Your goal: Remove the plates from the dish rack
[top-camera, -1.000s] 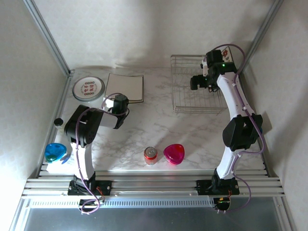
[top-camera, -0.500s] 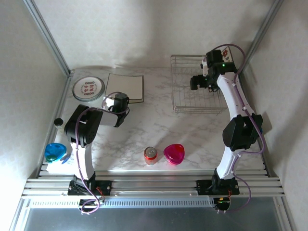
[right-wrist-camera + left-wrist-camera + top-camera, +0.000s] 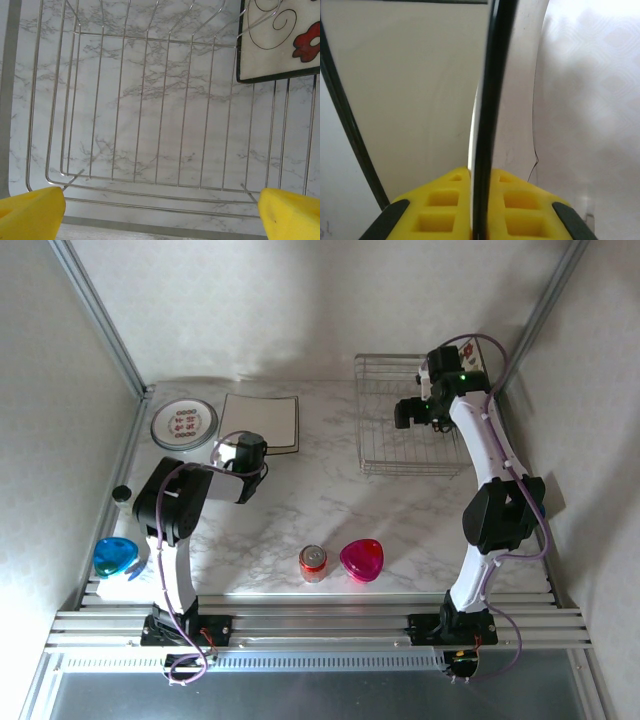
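Observation:
The wire dish rack [image 3: 400,435] stands at the back right. My right gripper [image 3: 412,412] hangs open over it, its yellow fingertips [image 3: 31,212] spread wide above the rack's wire floor [image 3: 150,100]. One square cream plate [image 3: 277,42] with a dark rim and a red flower leans in the rack's corner. On the left, another square cream plate [image 3: 262,420] lies on the table beside a round plate [image 3: 184,424] with red motifs. My left gripper [image 3: 249,454] is shut on the square plate's dark rim [image 3: 492,100], which runs edge-on between the yellow pads [image 3: 440,205].
Near the front edge stand a red can [image 3: 313,562] and a pink heart-shaped dish [image 3: 361,559]. A blue object [image 3: 114,556] and a small black item [image 3: 122,493] sit at the far left. Metal frame posts run up both back corners.

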